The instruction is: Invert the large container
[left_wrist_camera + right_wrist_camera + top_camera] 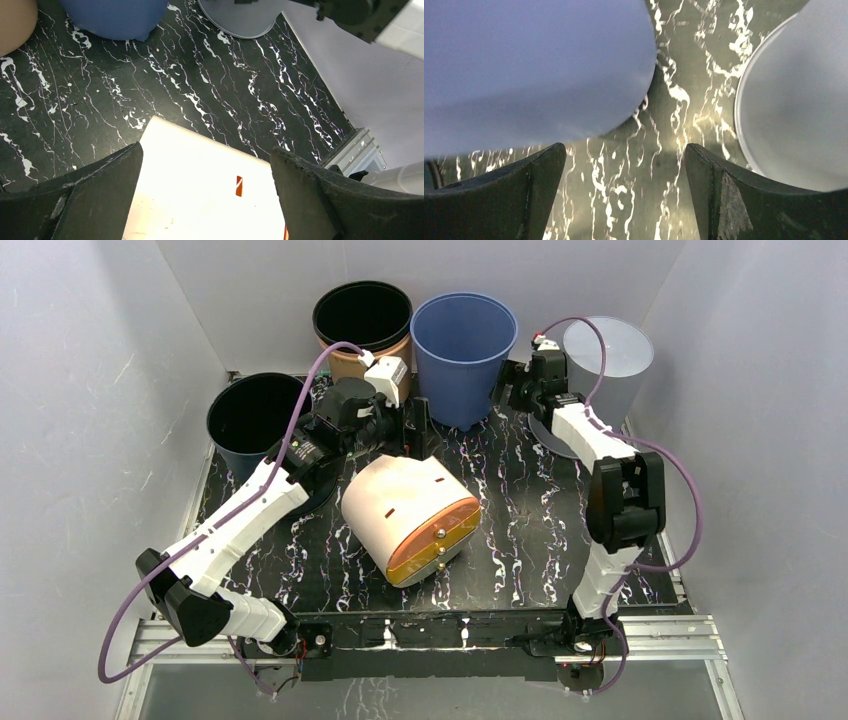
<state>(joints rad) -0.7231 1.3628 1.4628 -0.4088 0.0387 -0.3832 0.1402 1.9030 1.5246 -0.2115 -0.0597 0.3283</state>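
Observation:
The large cream container (405,505) lies on its side in the middle of the black marbled table (530,530), its orange-rimmed end facing the near edge. My left gripper (410,432) hovers over its far end. In the left wrist view this gripper (206,150) is open, and the cream wall (200,195) with a small red slot fills the gap between the fingers; I cannot tell if they touch it. My right gripper (522,385) is open and empty (624,147), low over the table between the blue bucket (524,65) and the grey bucket (799,100).
The blue bucket (462,355) stands at the back centre, the grey translucent bucket (605,360) at the back right. A tan pot with a black inside (362,320) stands at the back left and a dark pot (250,418) at the left edge. White walls enclose the table.

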